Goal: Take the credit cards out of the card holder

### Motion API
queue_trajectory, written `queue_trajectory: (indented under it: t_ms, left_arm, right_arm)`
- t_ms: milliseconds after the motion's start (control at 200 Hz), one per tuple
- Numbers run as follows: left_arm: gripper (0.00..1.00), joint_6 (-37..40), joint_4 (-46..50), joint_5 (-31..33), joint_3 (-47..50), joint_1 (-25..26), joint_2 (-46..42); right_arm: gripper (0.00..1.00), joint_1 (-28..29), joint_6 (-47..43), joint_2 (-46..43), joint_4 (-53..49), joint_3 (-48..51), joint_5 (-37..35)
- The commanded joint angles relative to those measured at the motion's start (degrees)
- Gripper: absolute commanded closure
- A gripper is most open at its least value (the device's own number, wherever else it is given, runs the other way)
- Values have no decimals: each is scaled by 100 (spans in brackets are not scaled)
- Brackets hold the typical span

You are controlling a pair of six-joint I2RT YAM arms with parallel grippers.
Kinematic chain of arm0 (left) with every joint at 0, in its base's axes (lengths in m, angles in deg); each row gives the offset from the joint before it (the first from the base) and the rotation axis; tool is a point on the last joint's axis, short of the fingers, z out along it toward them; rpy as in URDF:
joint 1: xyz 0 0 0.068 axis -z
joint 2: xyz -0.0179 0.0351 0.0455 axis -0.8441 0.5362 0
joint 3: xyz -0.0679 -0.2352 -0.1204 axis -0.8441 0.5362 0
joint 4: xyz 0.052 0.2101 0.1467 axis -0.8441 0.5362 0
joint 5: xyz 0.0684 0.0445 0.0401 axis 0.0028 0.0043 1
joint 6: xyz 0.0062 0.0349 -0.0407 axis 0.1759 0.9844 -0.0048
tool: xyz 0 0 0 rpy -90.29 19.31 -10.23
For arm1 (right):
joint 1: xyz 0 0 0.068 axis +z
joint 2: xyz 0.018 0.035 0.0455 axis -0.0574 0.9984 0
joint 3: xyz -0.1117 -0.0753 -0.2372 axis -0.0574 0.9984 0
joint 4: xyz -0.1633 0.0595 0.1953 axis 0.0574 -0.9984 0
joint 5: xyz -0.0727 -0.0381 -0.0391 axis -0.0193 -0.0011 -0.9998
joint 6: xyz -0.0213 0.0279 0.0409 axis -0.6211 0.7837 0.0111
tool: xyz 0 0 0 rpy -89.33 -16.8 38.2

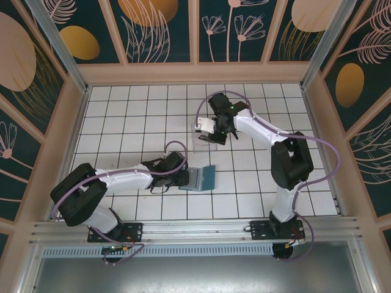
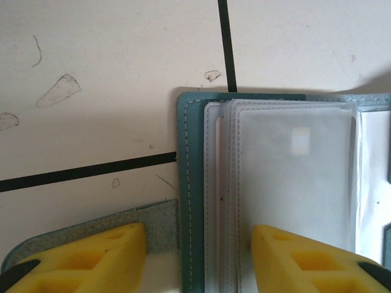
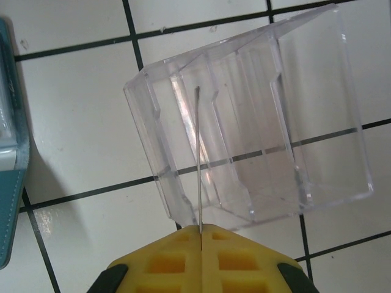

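Teal wallet (image 2: 185, 159) lies open beneath the left end effector (image 2: 197, 244), fingers apart, likely steadying it; the right end effector (image 3: 200, 232) clamps a card (image 3: 198, 152) above the clear stand (image 3: 275, 110).

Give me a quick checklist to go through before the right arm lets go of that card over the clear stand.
1. Right jaws shut on the card: ok.
2. Card lined up with a slot of the clear stand: not yet.
3. Card seated to the slot's bottom: cannot tell.
4. Stand apart from the card holder: ok.
5. Left jaws apart over the open card holder: ok.
6. More cards left in the cloudy sleeves: cannot tell.
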Motion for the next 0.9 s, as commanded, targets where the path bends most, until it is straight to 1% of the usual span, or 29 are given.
queue_trajectory:
  t_ms: [0,380,701,896]
  left_arm:
    - [50,5,313,-80,164,-49,67]
    - [50,-7,330,-52,178,-42,42]
    - [50,-21,301,-36,231,-40,45]
    - [50,-12,297,-41,232,-40,58]
  right_arm:
    - [100,35,-186,187,-402,-320,-11]
    - [100,444,-183,551,-836,-649,203]
    - [100,458,-32,1034,-1341,-1129,-120]
    - [100,452,50,982,-1468,-1229,-286]
